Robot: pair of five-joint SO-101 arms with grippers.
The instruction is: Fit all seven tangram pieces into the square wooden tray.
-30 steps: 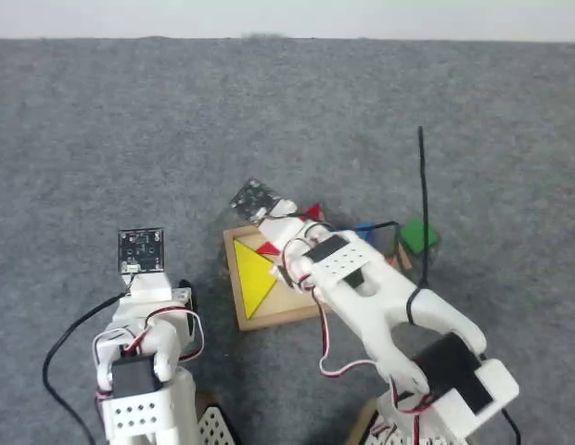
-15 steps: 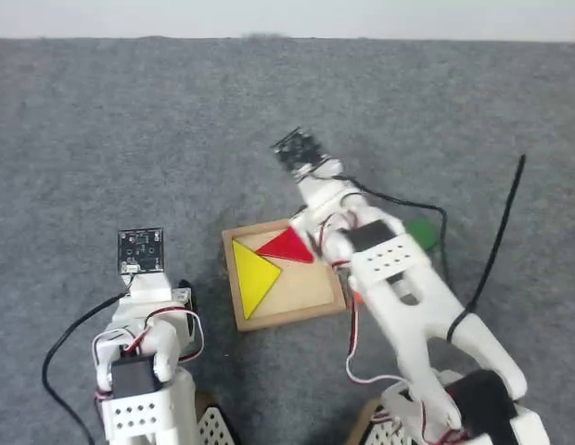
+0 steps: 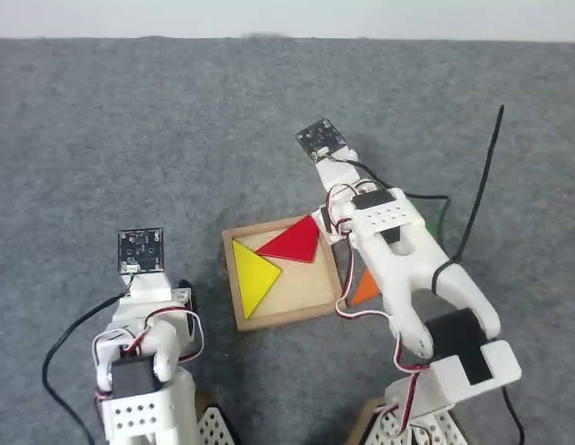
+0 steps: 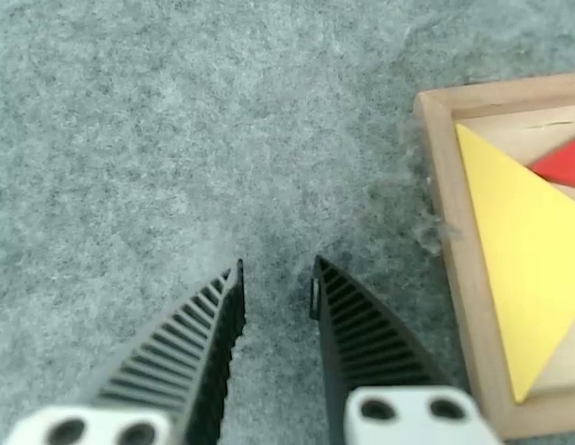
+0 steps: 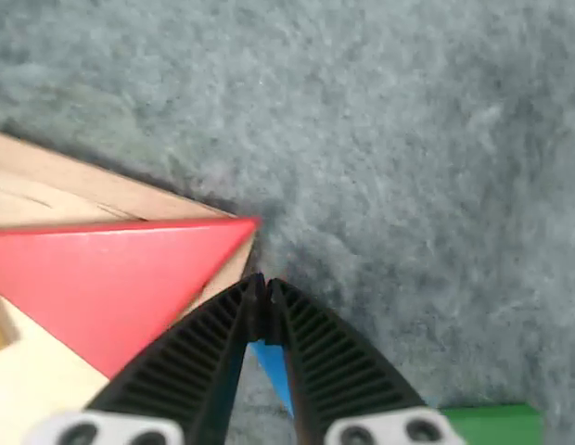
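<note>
tray [image 3: 280, 320] on grey carpet [image 3: 130, 120], two triangles inside.
right gripper [image 5: 258, 283] fingers pressed together, nothing between them, tips over carpet just outside the tray corner, beside the sharp tip of the red triangle [image 5: 111, 278]; blue piece [image 5: 272, 366] beneath the fingers, green piece [image 5: 482, 422] near it on the carpet. left gripper [image 4: 276, 278] fingers apart, nothing held, over bare carpet beside the tray rim, yellow triangle [image 4: 519, 260] just inside that rim. in the high view, red triangle in the far part of the tray, yellow triangle along the side toward the left arm [image 3: 144, 362], orange piece [image 3: 364, 288] on carpet just outside the opposite rim, partly under the right arm [image 3: 408, 269].
</note>
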